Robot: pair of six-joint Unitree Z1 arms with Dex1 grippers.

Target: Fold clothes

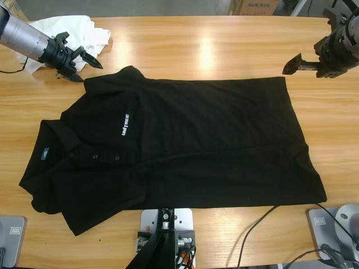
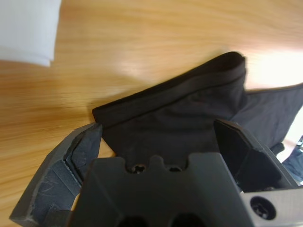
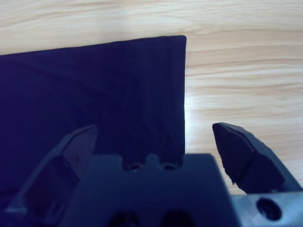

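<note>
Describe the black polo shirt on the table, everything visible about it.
The black polo shirt lies flat, front up, on the wooden table, collar toward the left edge, hem to the right. Soft knit look, buttoned placket, white chest logo, short sleeves spread. The open left gripper sits at its upper sleeve; whether it touches is unclear.

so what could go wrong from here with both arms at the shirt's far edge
Left pincer is open around the black polo shirt's sleeve hem; a shallow bite could let the sleeve slip out when lifted. The white garments lie just behind that arm and could get dragged. Right pincer is open, near the hem corner but off the cloth in the high view; it might close on bare table.
</note>
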